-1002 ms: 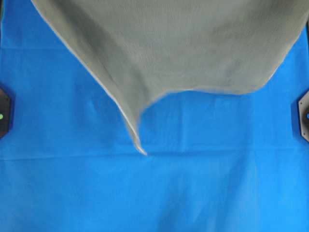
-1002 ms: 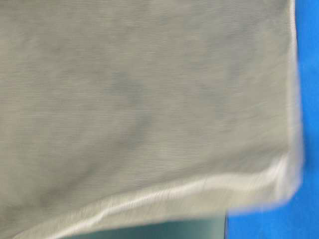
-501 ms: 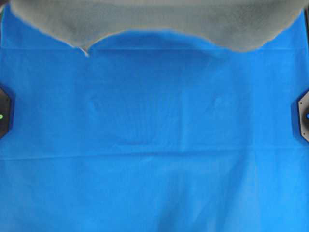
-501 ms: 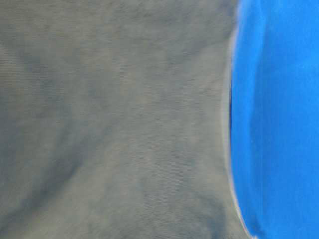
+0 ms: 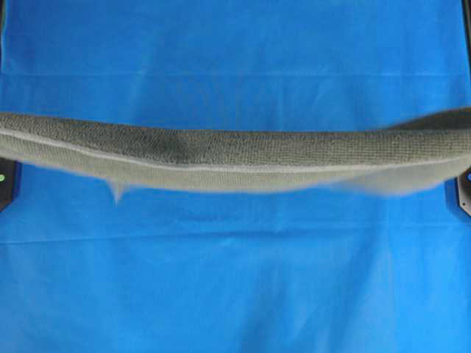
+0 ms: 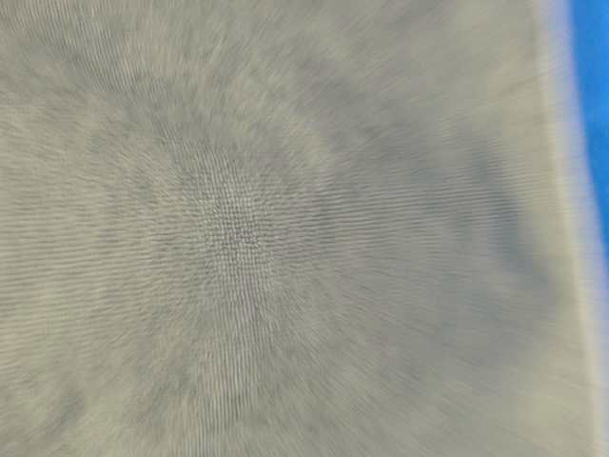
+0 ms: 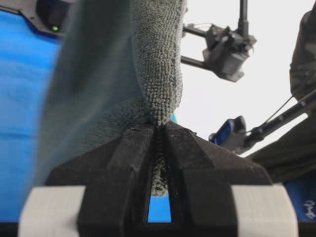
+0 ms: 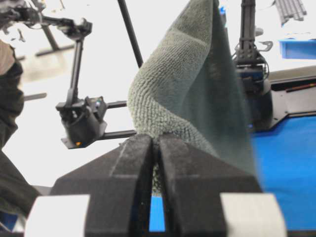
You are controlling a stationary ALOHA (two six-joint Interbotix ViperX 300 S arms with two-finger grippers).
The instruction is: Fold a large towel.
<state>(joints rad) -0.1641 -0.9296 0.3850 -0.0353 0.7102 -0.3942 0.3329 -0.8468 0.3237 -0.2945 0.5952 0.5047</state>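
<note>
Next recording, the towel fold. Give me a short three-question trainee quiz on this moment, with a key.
1. True or false: the left hand is shut on the towel.
2. In the overhead view the towel appears as: A) a flat sheet on the blue sheet; B) a narrow band stretched from side to side; C) a crumpled ball.
3. Fill in: the right hand pinches the ____.

Key: 1 true; 2 B; 3 towel.
</note>
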